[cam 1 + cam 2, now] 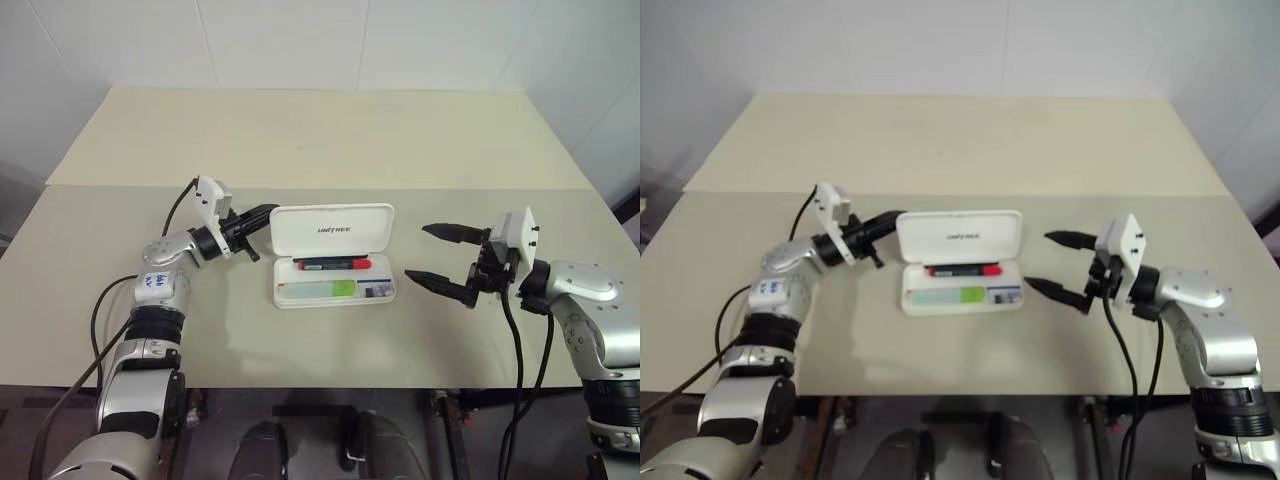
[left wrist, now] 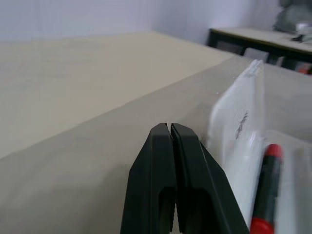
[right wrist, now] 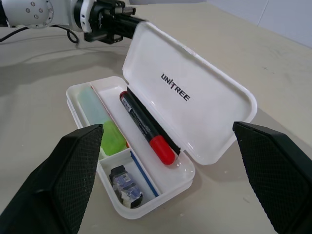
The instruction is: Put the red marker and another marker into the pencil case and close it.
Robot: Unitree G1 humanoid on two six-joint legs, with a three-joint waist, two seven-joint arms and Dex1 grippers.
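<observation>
left eye view: left gripper (image 1: 268, 212) beside pencil case (image 1: 335, 254)

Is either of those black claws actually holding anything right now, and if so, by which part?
Nothing is held. The left gripper is shut on nothing, beside the raised lid of the pencil case. The right gripper is open and empty.

White pencil case (image 1: 332, 231), red-black marker (image 1: 332, 264), mint-lime marker (image 1: 325, 290), beige table (image 1: 300, 140).
</observation>
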